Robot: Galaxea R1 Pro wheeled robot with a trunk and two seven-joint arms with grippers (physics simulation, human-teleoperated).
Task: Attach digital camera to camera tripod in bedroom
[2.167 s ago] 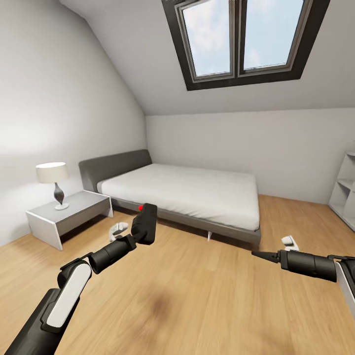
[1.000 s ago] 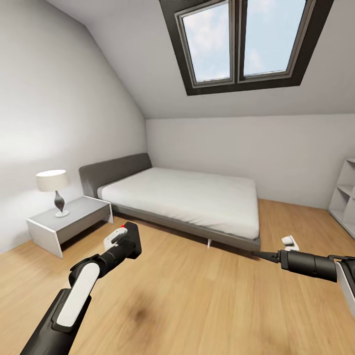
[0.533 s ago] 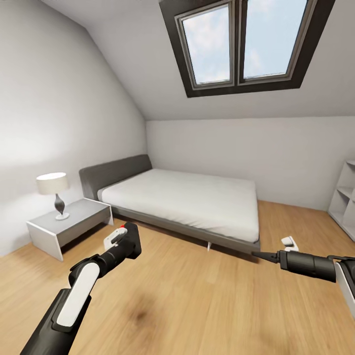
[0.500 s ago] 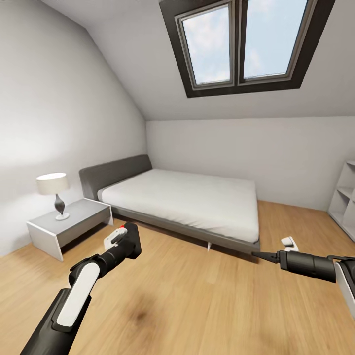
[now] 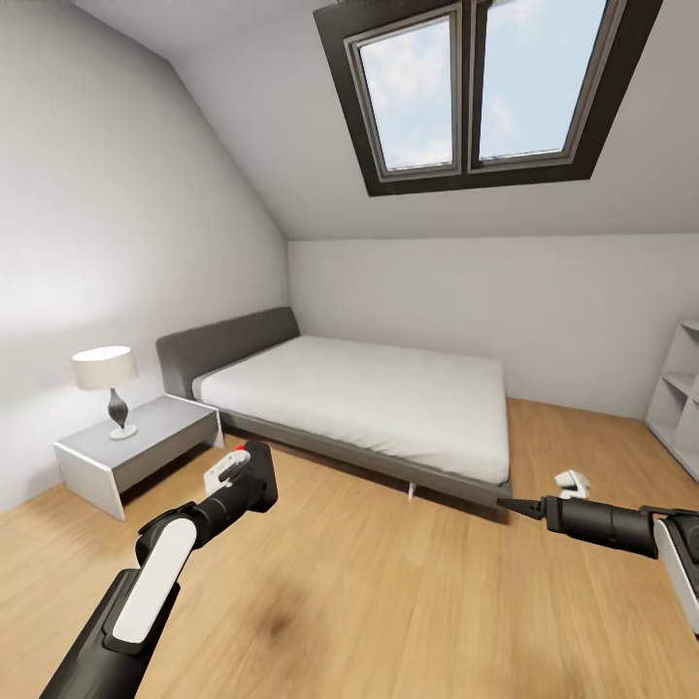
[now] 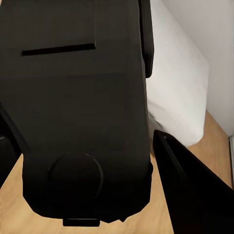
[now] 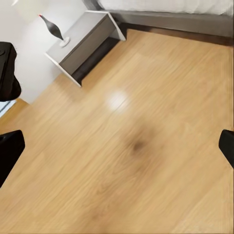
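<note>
The digital camera (image 5: 255,476) is held clamped in the left hand (image 5: 233,478), with the bed (image 5: 369,388) beyond it. The right hand (image 5: 516,505) is spread wide over bare floor (image 7: 146,161).

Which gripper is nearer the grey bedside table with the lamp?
Left. The left gripper, jaws shut on the small black digital camera, is beside the grey bedside table; the right gripper is farther right, by the foot end of the bed.
</note>
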